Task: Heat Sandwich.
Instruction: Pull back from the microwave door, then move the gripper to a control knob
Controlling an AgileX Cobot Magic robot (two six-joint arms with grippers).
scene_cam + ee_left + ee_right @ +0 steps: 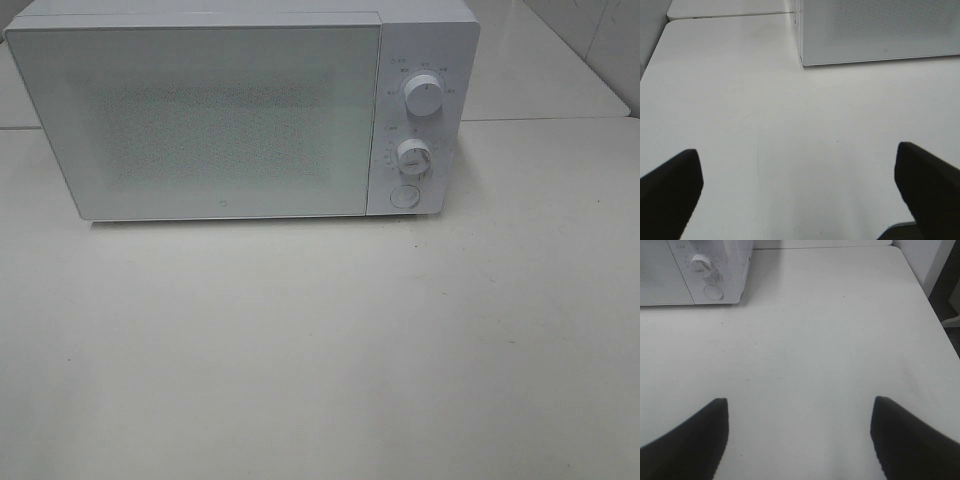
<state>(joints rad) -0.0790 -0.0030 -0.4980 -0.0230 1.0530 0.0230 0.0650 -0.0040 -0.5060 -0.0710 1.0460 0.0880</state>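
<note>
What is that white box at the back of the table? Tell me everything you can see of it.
It is a white microwave, boxy, with a smooth plastic-looking shell. Its wide, finely dotted door is shut, so the inside is hidden. A control panel right of the door carries an upper knob, a lower knob and a round button; the markings are too small to read. It stands upright on the pale table, and nothing else touches it.
</note>
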